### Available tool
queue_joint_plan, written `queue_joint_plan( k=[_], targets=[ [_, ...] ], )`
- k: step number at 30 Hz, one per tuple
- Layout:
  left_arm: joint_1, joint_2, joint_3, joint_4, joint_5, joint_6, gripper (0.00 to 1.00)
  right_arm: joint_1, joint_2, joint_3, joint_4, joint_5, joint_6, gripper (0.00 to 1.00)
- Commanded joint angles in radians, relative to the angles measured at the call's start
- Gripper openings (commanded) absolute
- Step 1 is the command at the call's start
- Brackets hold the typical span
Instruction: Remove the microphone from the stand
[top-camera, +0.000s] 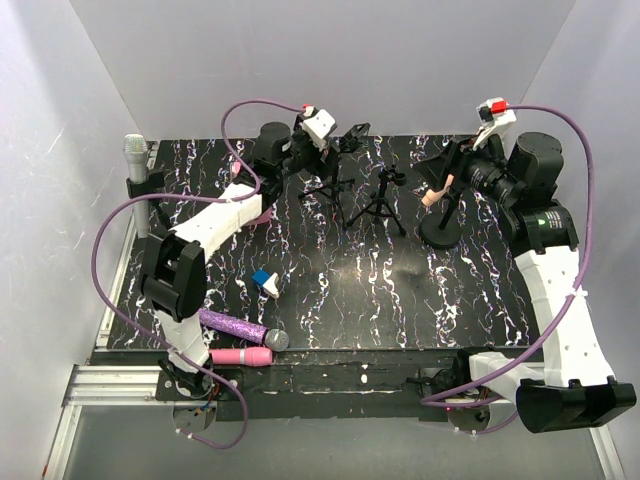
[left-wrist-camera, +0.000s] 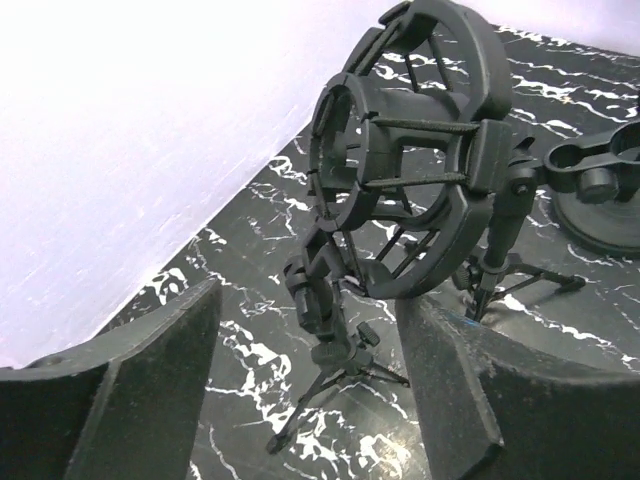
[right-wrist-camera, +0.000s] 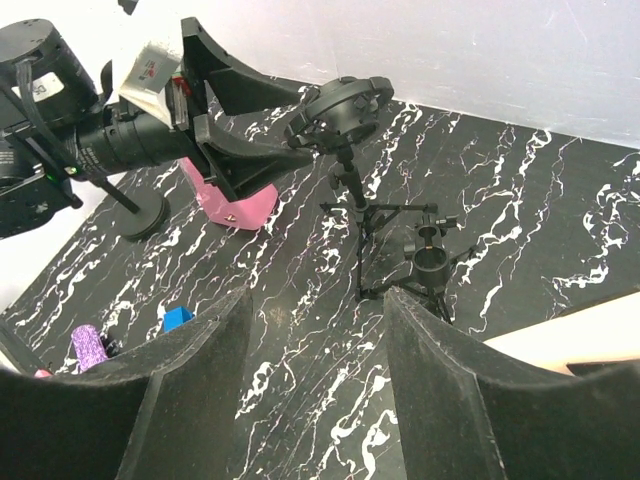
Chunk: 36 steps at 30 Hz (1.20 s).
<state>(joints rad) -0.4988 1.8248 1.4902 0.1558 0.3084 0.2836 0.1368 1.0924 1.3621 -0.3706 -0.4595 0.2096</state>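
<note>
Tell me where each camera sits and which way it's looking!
Top external: above and behind the arms, looking down on the table; the left arm and right arm show.
Left wrist: on the left arm, facing the shock mount close up; left gripper's fingers show.
Right wrist: on the right arm, looking across the table at the left arm; right gripper's fingers show.
Shared: both wrist views show the shock mount and small tripod.

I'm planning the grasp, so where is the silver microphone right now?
In the top view, the silver microphone stands upright at the far-left edge of the table, just left of the left arm.
</note>
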Motion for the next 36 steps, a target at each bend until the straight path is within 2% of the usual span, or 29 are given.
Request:
queue_joint_plan(
  k=[1, 8, 11, 18, 22, 36],
  targets=[
    [0.002, 0.062, 0.054, 0.017, 0.049, -0.037, 0.66, -0.008, -0.008, -0.003, 0.022, -0.010, 0.013, 0.62],
    [0.005, 0.116, 0.055, 0.025, 0.058, 0.008, 0.48, -0.019, -0.023, -0.023, 0.027, 0.004, 0.013, 0.62],
    [0.009, 0.125, 0.048, 0.014, 0.087, 0.020, 0.33, -0.025, -0.026, -0.029, 0.029, 0.013, 0.011, 0.62],
    [0.022, 0.134, 0.045, 0.001, 0.116, 0.012, 0.10, -0.040, -0.025, -0.040, 0.029, 0.018, 0.019, 0.61],
    [0.026, 0.136, 0.038, -0.005, 0.115, -0.009, 0.00, -0.043, -0.016, -0.046, 0.029, 0.013, 0.030, 0.61],
    [0.071, 0.199, 0.008, -0.067, 0.124, -0.120, 0.00, -0.052, 0.003, -0.055, 0.016, 0.002, 0.047, 0.61]
  ],
)
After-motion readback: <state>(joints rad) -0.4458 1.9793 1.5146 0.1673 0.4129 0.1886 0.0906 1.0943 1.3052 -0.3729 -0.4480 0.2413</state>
